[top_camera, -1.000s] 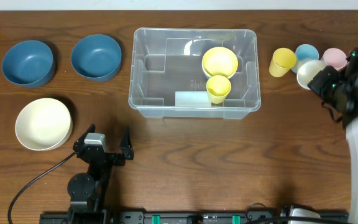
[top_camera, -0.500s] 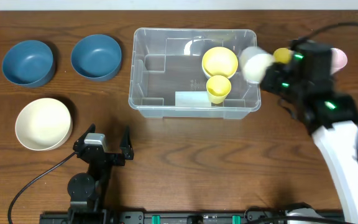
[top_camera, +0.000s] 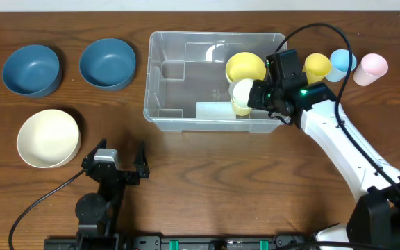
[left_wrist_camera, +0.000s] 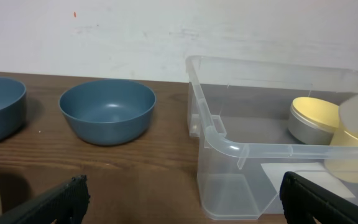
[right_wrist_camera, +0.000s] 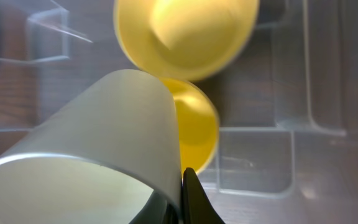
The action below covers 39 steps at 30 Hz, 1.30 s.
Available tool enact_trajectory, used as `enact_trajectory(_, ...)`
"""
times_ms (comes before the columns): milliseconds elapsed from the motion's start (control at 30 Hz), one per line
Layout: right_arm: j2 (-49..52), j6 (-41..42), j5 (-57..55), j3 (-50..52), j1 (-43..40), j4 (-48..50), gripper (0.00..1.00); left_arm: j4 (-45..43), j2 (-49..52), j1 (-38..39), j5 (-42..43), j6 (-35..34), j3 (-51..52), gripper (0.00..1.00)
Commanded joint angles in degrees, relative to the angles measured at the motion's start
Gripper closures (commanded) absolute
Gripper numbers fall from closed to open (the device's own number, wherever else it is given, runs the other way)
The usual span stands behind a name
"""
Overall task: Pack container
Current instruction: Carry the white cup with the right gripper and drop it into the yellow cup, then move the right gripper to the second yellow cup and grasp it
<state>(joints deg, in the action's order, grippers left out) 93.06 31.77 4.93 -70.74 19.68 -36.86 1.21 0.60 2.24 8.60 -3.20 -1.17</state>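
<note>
The clear container (top_camera: 153, 76) stands at the table's back middle, with a yellow bowl (top_camera: 245, 67) and a yellow cup (top_camera: 240, 107) in its right half. My right gripper (top_camera: 259, 94) hangs over that half, shut on the wall of a cream cup (top_camera: 242, 92) tipped on its side just above the yellow cup. In the right wrist view the fingers (right_wrist_camera: 191, 196) pinch the cream cup's (right_wrist_camera: 104, 130) wall, with the yellow cup (right_wrist_camera: 197, 134) and bowl (right_wrist_camera: 185, 31) beyond. My left gripper (top_camera: 119, 163) rests open near the front edge, facing the container (left_wrist_camera: 229, 146), nothing between its fingers.
Two blue bowls (top_camera: 32, 69) (top_camera: 107, 63) sit at the back left, and a cream bowl (top_camera: 48, 137) lies in front of them. To the right of the container stand a yellow cup (top_camera: 317, 68), a blue cup (top_camera: 342, 61) and a pink cup (top_camera: 371, 67).
My right arm has carried the cream cup leftward from the row of cups at the right to over the container's right half. The left arm has not moved.
</note>
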Motion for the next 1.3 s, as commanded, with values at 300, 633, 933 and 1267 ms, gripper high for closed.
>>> enact_trajectory(300,0.35,2.08,0.00,-0.11,0.26,-1.88,0.73,2.01,-0.31,-0.28,0.63,-0.11,0.94,0.02)
enact_trajectory(633,0.20,0.02,0.33,-1.38,0.15,0.00,0.47,2.01,-0.31,-0.28,0.63,-0.11,0.94,0.02)
enact_trajectory(933,-0.24,-0.35,-0.15,-10.80,-8.26,-4.28,0.46,2.01,-0.31,-0.28,0.63,-0.11,0.94,0.02)
enact_trajectory(1267,2.12,-0.33,-4.90,-11.47,-21.59,-0.48,0.48,2.01,-0.31,-0.28,0.63,-0.11,0.94,0.02)
